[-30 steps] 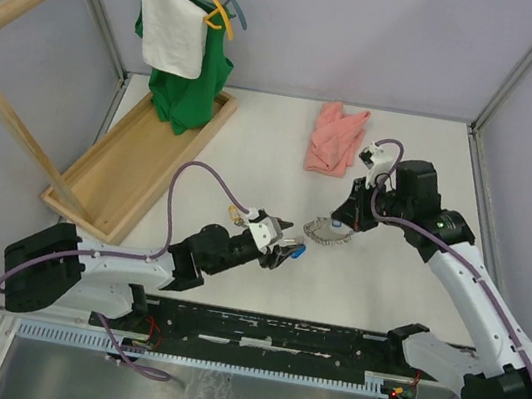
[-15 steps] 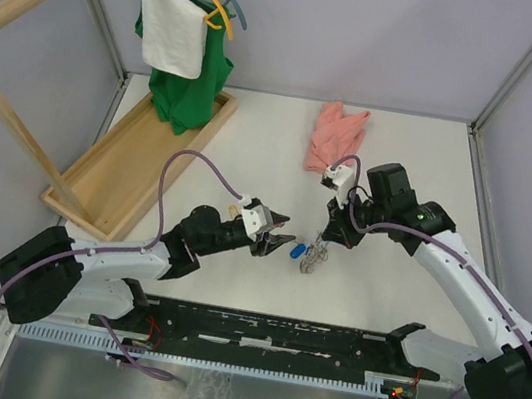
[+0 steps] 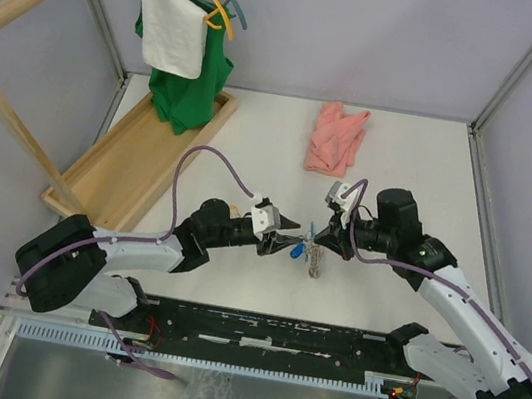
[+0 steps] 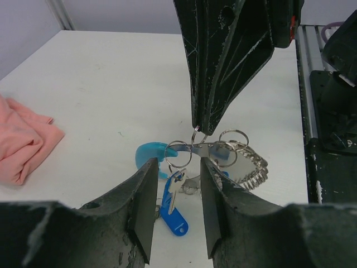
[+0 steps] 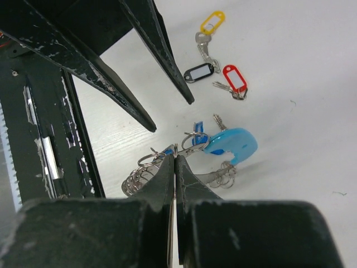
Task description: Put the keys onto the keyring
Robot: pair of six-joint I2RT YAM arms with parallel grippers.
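Though white, table (image 3: 254, 147) amid grey walls (image 3: 373, 34)

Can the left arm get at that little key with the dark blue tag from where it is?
Probably yes. The left gripper, jaws partly open, sits right at the blue-tagged key, which dangles under the keyring. The right gripper pinches the ring from above, so the key's sides look clear.
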